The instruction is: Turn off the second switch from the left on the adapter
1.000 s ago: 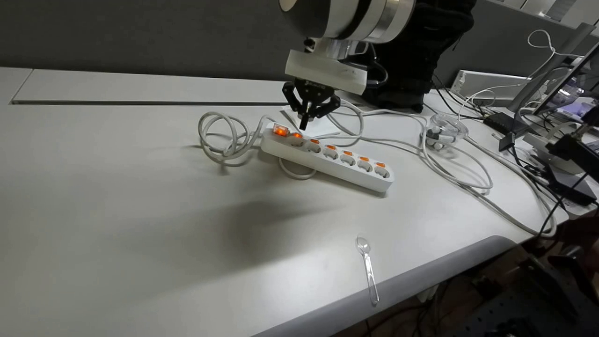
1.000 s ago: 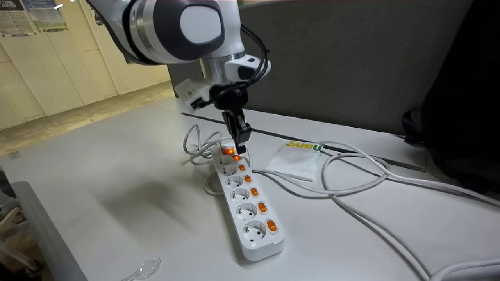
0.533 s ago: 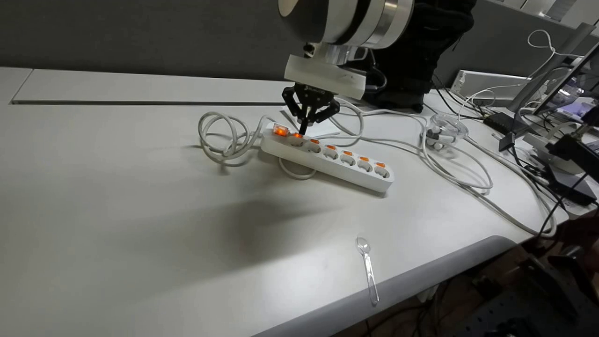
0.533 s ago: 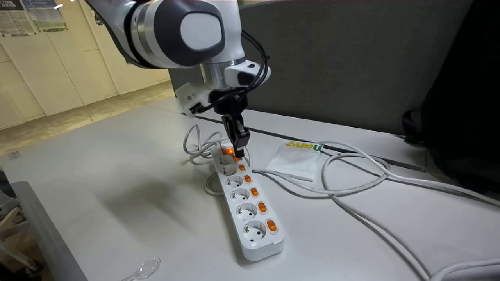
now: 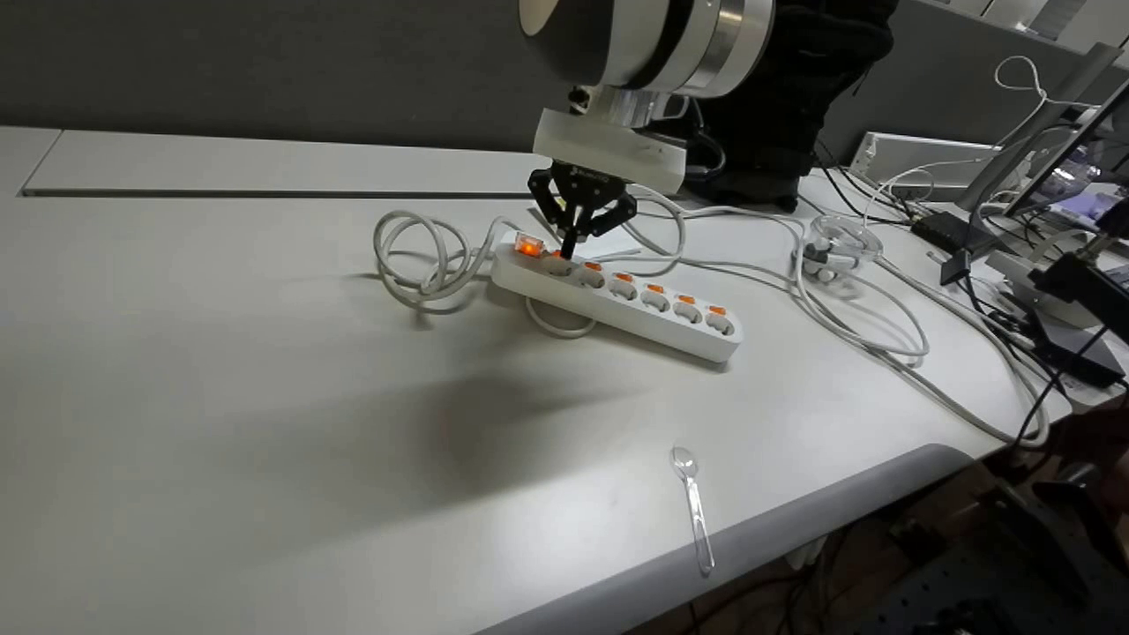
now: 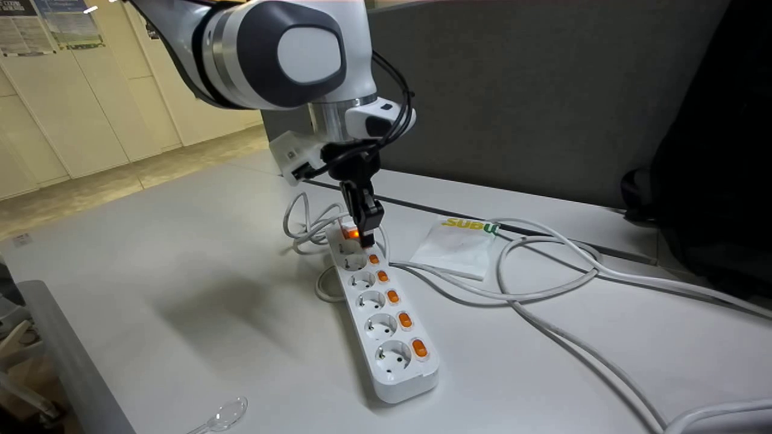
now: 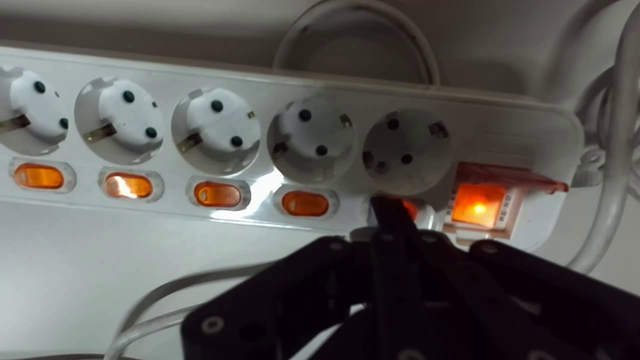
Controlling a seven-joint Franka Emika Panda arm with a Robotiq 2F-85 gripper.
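The adapter is a long white power strip on the table, also in an exterior view and in the wrist view. At its cable end, a large orange main switch glows; in the wrist view it sits under a raised clear red cover. Beside it is the second switch, small and orange, mostly hidden by my fingertips. My gripper is shut and empty, pointing down; its tips are at the second switch, seemingly touching it. Whether that switch is lit is unclear. Several other orange switches look unlit.
Coiled white cable lies at the strip's lit end. Loose cables and a white wrapper lie behind the strip. A clear plastic spoon lies near the table edge. A black bag stands at the back by the partition.
My shut gripper has moved down from above the second switch to it. The second switch's glow, visible before, is now mostly covered. The strip has not moved, and the main switch still glows.
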